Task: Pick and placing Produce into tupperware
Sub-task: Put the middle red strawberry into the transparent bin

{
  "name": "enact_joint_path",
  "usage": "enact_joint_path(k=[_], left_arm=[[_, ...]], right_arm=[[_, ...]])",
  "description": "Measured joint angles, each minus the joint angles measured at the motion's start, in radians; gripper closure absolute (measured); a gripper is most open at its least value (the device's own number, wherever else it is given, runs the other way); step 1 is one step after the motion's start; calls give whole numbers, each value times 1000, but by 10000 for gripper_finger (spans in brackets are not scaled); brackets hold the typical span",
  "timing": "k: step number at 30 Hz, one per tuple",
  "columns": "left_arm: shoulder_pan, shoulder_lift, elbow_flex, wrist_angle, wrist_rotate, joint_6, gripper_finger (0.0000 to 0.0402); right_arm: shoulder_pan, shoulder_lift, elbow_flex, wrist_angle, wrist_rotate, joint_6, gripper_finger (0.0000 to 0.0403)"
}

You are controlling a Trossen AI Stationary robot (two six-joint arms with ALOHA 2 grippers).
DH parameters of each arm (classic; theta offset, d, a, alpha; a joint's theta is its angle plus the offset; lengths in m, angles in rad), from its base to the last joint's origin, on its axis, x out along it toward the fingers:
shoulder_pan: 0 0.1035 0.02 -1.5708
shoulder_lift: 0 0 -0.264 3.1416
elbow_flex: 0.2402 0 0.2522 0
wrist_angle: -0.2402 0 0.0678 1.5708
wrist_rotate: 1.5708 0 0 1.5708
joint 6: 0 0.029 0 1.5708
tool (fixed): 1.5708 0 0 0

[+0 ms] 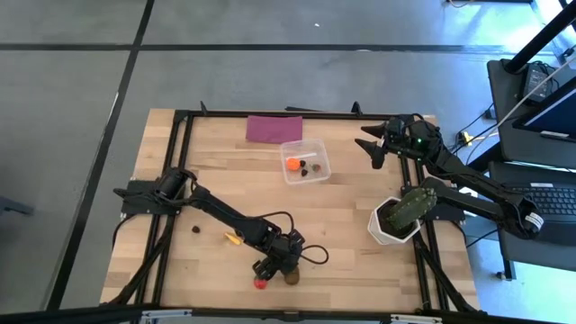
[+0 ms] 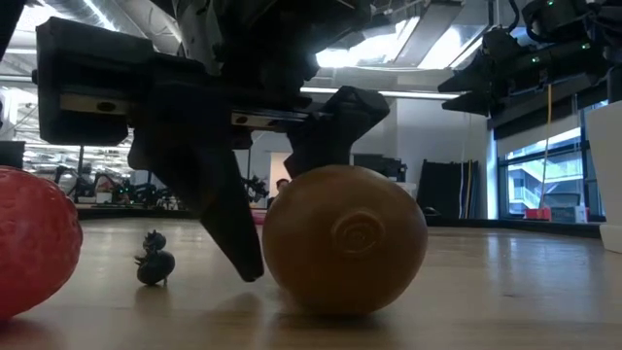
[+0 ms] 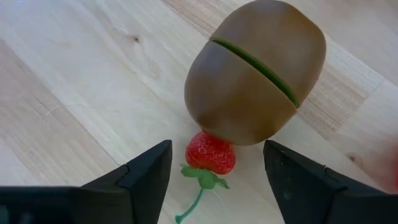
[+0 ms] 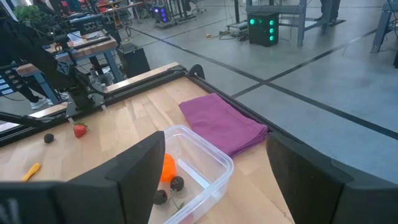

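My left gripper [image 1: 278,262] [image 3: 216,177] is open near the table's near edge, fingers pointing down. A small red strawberry [image 3: 210,152] with a green stem lies on the wood between its fingers and rests against a brown oval lump [image 3: 256,70] [image 1: 292,277] [image 2: 345,238]. A larger red piece [image 1: 260,283] [image 2: 34,243] lies beside them. The clear tupperware [image 1: 304,162] [image 4: 198,163] holds an orange ball [image 1: 292,164] [image 4: 168,168] and dark bits. A yellow banana [image 1: 230,239] and a dark bit [image 1: 195,229] lie on the table. My right gripper [image 1: 373,149] [image 4: 214,146] waits open, raised, right of the tupperware.
A folded purple cloth [image 1: 274,128] [image 4: 224,123] lies at the far edge, behind the tupperware. A white pot [image 1: 389,227] with a green cactus-like plant [image 1: 414,203] stands at the right edge under the right arm. Bare wood lies between the tupperware and my left gripper.
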Motion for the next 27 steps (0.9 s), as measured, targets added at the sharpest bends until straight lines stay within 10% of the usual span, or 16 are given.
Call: enact_joint_path(k=[27], left_arm=[[0,-2,3,14,-1,-8,327]], right_arm=[[0,0,0,0,0,0,120]])
